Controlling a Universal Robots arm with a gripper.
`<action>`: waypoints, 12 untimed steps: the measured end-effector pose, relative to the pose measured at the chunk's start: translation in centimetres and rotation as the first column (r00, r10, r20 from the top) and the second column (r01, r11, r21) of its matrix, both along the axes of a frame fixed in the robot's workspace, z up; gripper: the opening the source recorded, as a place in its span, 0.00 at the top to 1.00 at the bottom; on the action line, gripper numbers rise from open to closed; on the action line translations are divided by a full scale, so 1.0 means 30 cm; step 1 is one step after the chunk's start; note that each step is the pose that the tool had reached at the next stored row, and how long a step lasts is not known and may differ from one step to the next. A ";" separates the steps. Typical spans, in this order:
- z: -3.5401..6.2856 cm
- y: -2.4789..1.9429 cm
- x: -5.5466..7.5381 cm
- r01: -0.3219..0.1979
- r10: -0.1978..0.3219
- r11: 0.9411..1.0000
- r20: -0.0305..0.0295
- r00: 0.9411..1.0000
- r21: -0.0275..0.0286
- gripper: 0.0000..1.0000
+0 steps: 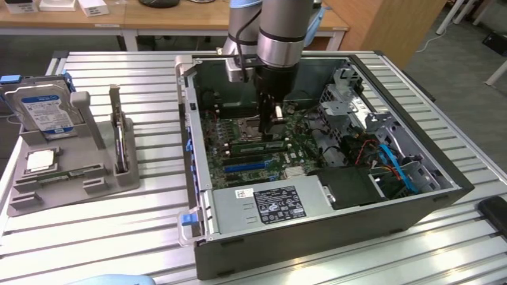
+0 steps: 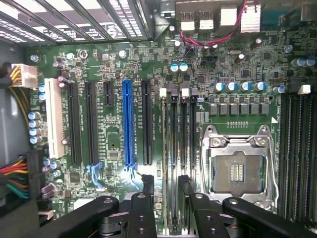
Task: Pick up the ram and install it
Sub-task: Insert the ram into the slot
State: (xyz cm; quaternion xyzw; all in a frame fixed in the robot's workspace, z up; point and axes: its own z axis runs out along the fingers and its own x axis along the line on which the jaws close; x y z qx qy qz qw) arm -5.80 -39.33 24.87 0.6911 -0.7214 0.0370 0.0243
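The claw (image 2: 166,184) is partly open and holds nothing. In the wrist view its two black fingers (image 2: 147,186) hang on either side of the ram stick (image 2: 172,163), with a gap showing between each finger and the stick. The stick stands on edge in one of the long black slots beside the processor socket (image 2: 237,171). I cannot tell whether it is pressed fully home.

In the exterior view the claw (image 1: 275,119) reaches straight down from the arm into the open computer case (image 1: 317,243). There the ram stick (image 1: 255,144) shows as a thin green strip on the board close under the claw, near the processor socket (image 1: 241,126).

Around the slots spreads the green main board (image 2: 114,64). It carries a row of black card slots, one blue slot (image 2: 128,124) among them. A bundle of coloured wires (image 2: 12,173) sits at the board's edge.

In the case, the grey power supply (image 1: 265,205) with its label lies along the near wall. Blue cables (image 1: 396,169) run through the bay toward the exterior view's right.

The case lies on its side on a ribbed metal table (image 1: 119,237). Well apart from it, toward the exterior view's left, a grey holder (image 1: 71,190) stands on the same table. It carries a hard drive (image 1: 44,110) with a blue label, propped upright, and a dark card (image 1: 119,139) with a metal bracket, standing on edge.
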 end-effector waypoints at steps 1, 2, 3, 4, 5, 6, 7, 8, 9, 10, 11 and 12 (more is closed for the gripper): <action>0.005 0.000 0.001 0.000 0.000 1.000 0.000 1.000 0.000 0.67; 0.008 0.000 0.001 0.000 0.000 1.000 0.000 1.000 0.000 0.67; 0.009 0.000 0.003 0.000 0.000 1.000 0.000 1.000 0.000 0.67; 0.010 0.001 0.004 0.000 0.000 1.000 0.000 1.000 0.000 0.67; 0.012 0.002 0.006 0.000 0.000 1.000 0.000 1.000 0.000 0.67; 0.013 0.002 0.007 0.000 0.000 1.000 -0.001 1.000 0.000 0.67; 0.014 0.003 0.009 0.000 0.000 1.000 -0.001 1.000 0.000 0.67; 0.015 0.004 0.011 0.000 0.000 1.000 -0.001 1.000 0.000 0.67; 0.016 0.004 0.013 0.000 0.000 1.000 -0.001 1.000 0.000 0.67; 0.018 0.005 0.015 0.000 0.000 1.000 0.000 1.000 0.000 0.67; 0.020 0.006 0.017 0.000 0.000 1.000 -0.001 1.000 0.000 0.67; 0.022 0.007 0.019 0.000 0.000 1.000 0.000 1.000 0.000 0.67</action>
